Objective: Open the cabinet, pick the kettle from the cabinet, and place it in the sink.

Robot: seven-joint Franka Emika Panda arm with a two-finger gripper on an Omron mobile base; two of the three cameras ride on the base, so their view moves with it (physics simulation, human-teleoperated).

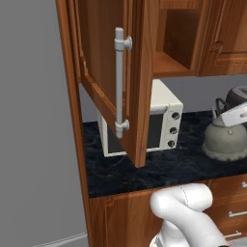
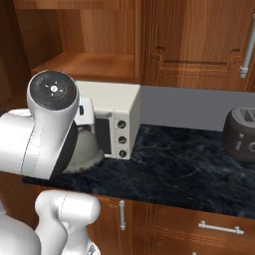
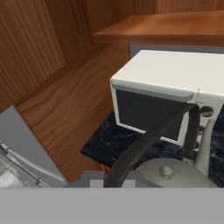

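Closest up in the hand view: kettle (image 3: 175,174) right under the camera, dark arched handle sweeping from bottom centre up toward the right, lid knob dead below. So directly beneath the gripper (image 1: 235,116), handle arch running roughly along the line of sight. Can't honestly tell from this view alone whether pinching that handle or just parked over it, fingers hidden. From the left base view, looks hung at the handle top, kettle up in the air, out in front of the dark marble counter (image 1: 159,169) and the white microwave (image 1: 161,120). Further back, cabinet (image 1: 130,72) door swung wide open, shelf bare. Probably mid-carry toward the sink, which lies somewhere off-frame, so direction anyone's guess.
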